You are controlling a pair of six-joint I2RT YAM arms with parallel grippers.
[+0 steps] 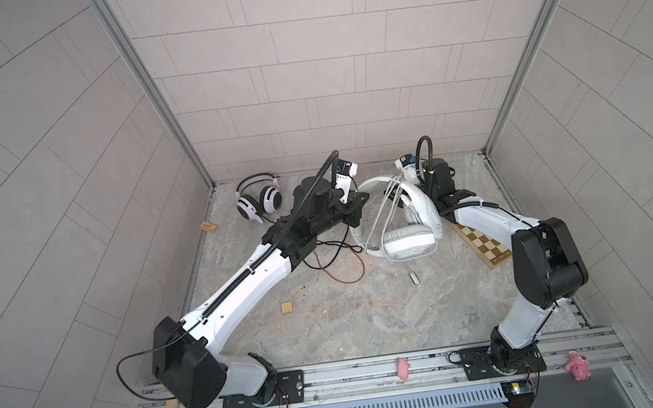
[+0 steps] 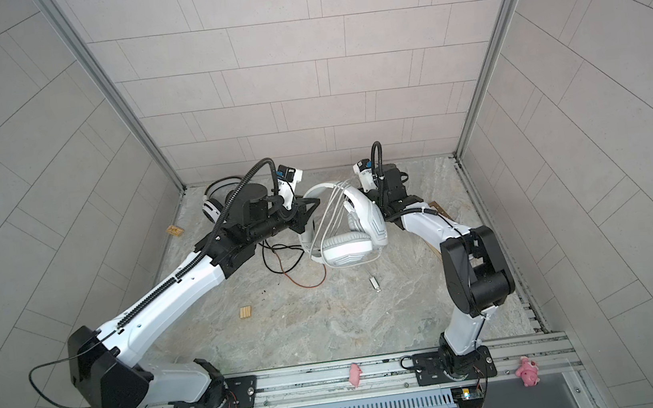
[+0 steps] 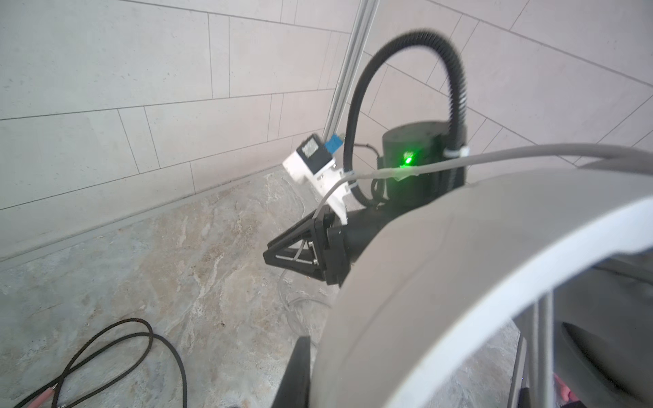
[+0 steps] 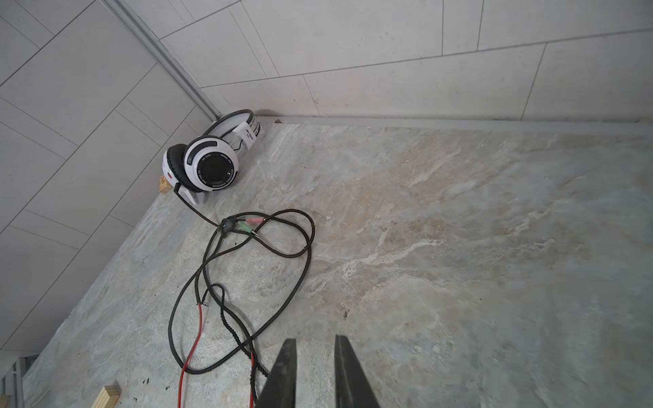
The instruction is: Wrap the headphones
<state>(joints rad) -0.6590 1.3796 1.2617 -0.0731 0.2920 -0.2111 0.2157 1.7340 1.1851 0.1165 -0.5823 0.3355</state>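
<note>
The pale-grey headphones (image 1: 407,229) are held up at mid-back, headband uppermost and cups hanging low, shown in both top views. My left gripper (image 1: 361,203) is shut on the headband's left side; one dark finger (image 3: 300,367) presses against the band (image 3: 459,282). Whitish cable (image 1: 380,215) runs in several strands across band and cups. My right gripper (image 4: 312,341) sits behind the headset, jaws slightly open with only floor between them. The cable (image 3: 388,173) passes beside it. The white, black-striped headphones (image 1: 259,200) lie in the back left corner. Their black-red cable (image 4: 247,282) is loose on the floor.
A chessboard (image 1: 484,245) lies under the right arm. A silver plug (image 1: 415,278) rests below the grey headset. Small wooden blocks (image 1: 286,308) (image 1: 209,226) lie on the left. Pink toys (image 1: 403,368) (image 1: 580,368) sit on the front rail.
</note>
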